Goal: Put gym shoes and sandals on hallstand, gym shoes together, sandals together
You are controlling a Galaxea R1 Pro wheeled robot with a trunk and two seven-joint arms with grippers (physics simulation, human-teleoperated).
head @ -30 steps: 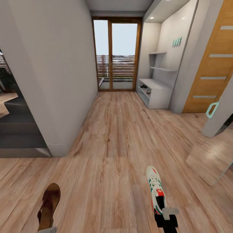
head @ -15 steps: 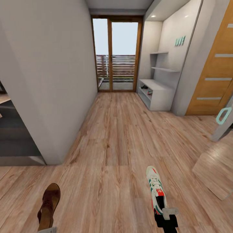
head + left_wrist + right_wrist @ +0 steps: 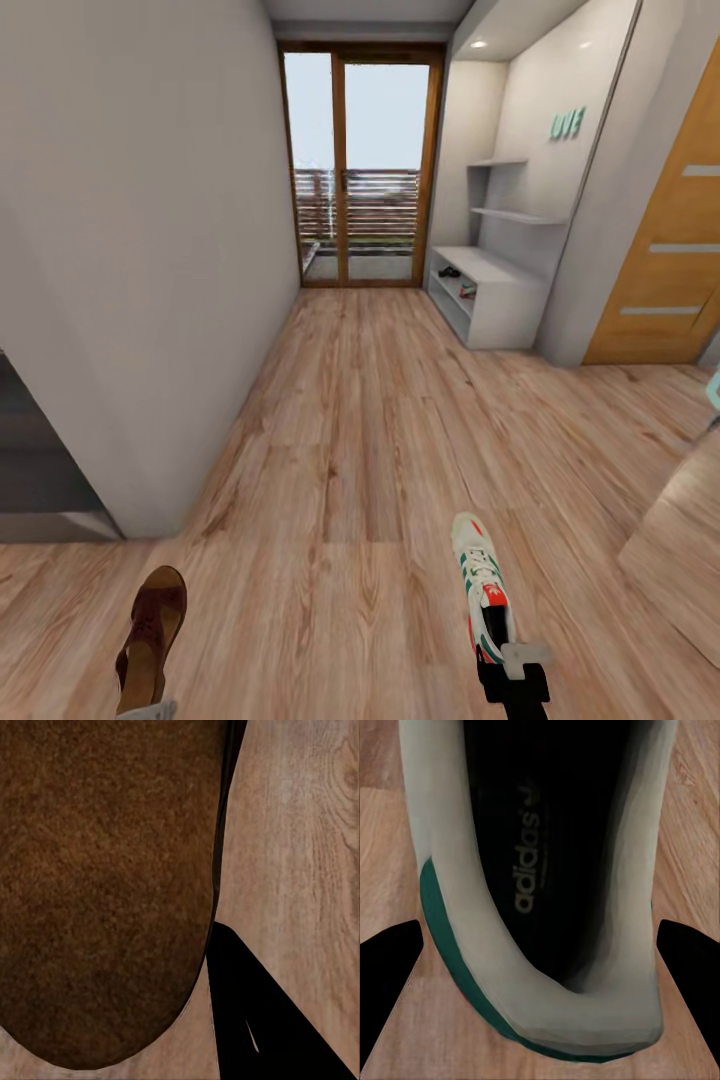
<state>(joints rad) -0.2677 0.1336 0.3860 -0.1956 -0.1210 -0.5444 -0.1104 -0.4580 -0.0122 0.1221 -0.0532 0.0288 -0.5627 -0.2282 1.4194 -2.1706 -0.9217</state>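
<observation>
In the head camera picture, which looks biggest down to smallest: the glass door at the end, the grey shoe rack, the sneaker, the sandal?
1. Glass door.
2. Shoe rack.
3. Sneaker and sandal: about alike, and the sandal is cut off by the picture's edge.

Both shoes sit much nearer the camera, so they look oversized.

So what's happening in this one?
The robot is heading down the corridor carrying one shoe in each hand: a brown sandal in the left hand, a white gym shoe in the right hand. The grey hallstand stands ahead by the glass door, with small items already on its shelf, too far to identify.
</observation>
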